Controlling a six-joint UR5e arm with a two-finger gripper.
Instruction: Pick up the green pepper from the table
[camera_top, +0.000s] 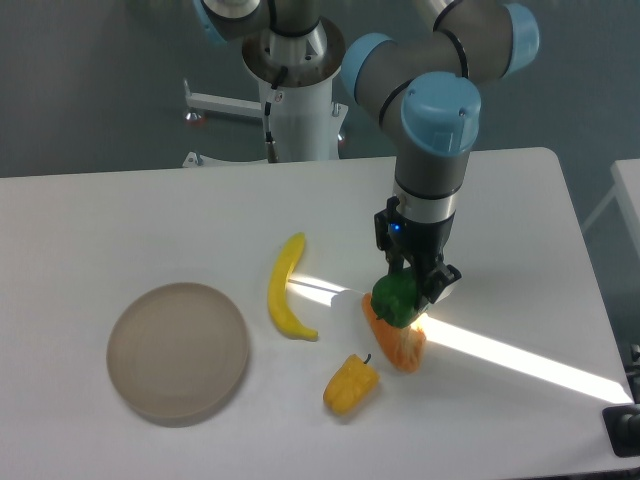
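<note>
One orange pepper under green pepper.

My table is a broad white top with rounded corners. Near its left edge lies a round tan plate. A banana lies near the middle, its length running from the far side toward the near edge. Closer to the near edge sits a yellow pepper, and just right of it, a little farther back, an orange pepper; the two are near but apart. A bright strip of light crosses the top from the middle toward the near right corner.
</note>
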